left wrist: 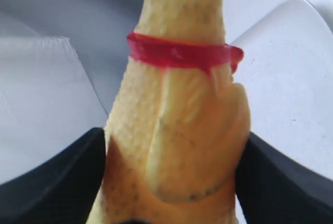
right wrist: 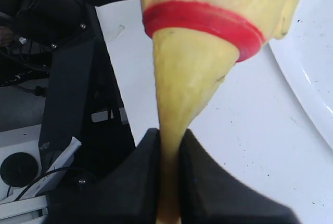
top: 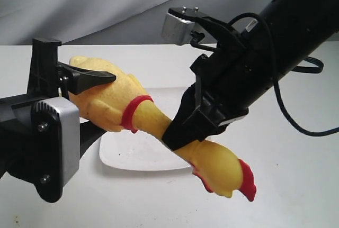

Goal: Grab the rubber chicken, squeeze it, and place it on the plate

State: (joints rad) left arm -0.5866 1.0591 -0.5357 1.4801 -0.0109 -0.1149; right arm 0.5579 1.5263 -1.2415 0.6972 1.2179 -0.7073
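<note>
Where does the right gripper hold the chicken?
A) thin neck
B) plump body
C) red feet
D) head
A: the right gripper pinches the chicken on its thin neck, between the red collar and the head.

Both grippers clamp the rubber chicken (top: 150,116), held up between the two arms.
The left arm (top: 21,133) reaches in low from the left side of the exterior view; the left gripper (top: 104,103) has one black finger (top: 87,78) over the plump body and the other under it, both pressing its sides. The right arm (top: 296,32) slopes down from the upper right, and the right gripper (top: 177,135) has its jaws pinched tight on the thin neck, nearly meeting.
</note>
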